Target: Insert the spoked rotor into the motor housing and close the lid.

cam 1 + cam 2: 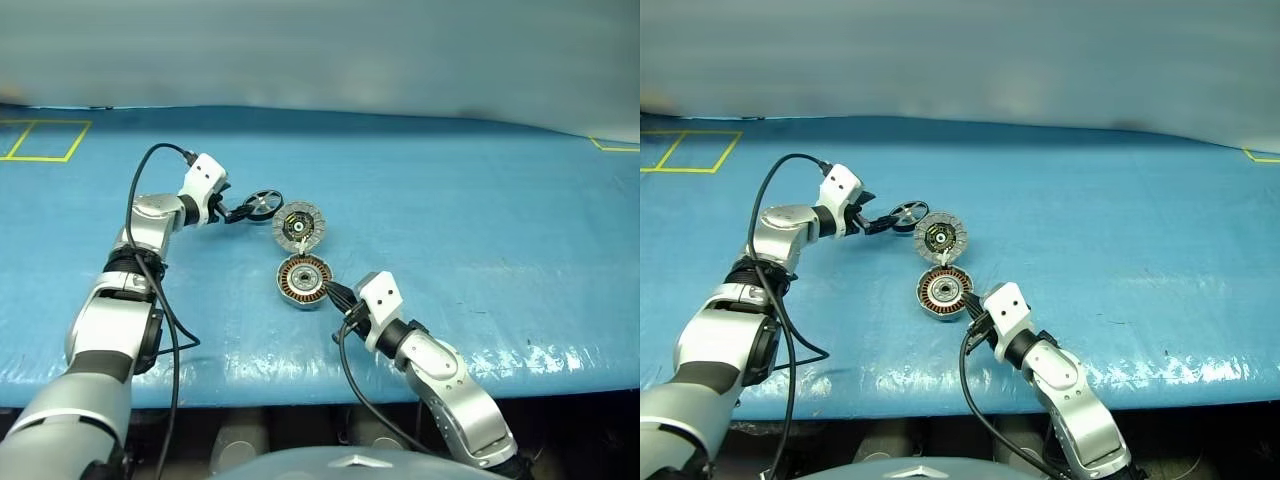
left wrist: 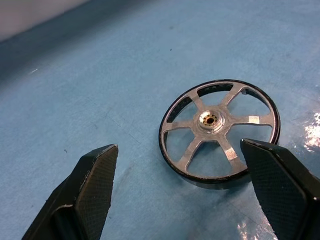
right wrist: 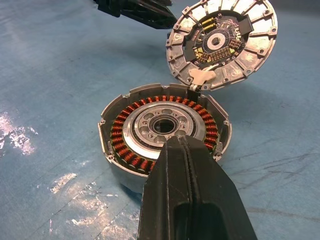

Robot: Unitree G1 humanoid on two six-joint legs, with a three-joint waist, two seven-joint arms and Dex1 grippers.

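Left claw (image 1: 236, 214) released, jaws spread wide, low over the blue desk (image 1: 480, 230). Spoked rotor (image 1: 262, 203) flat on the desk just beyond the fingertips (image 2: 95, 175), a little off toward the right finger in the left wrist view, with that finger's tip at the ring's near rim and the other finger well clear of it; contact there hard to judge. No long axis to speak of: a flat ring, six spokes to a brass-centred hub, so the grip probably across the rim or on a spoke from above.

Right claw (image 1: 335, 293) clenched on nothing, fingers pressed together, tip at the near edge of the motor housing (image 1: 303, 281), seemingly bracing it. Housing open, copper windings up, silver centre bare and ready for the rotor.

Lid (image 1: 298, 226) tilted up beyond the housing, patterned face and black hub toward the camera, joined to the housing rim by a small pale tab in the right wrist view.

Rotor left of the lid and beyond and left of the housing; left arm plainly nearer to it, right arm occupied at the housing. Likely next: a small shift to centre the ring between the jaws, then a close, lift and carry rightward and nearer to the housing. Risk: thin ring sliding on the slick sheet under a one-sided touch.
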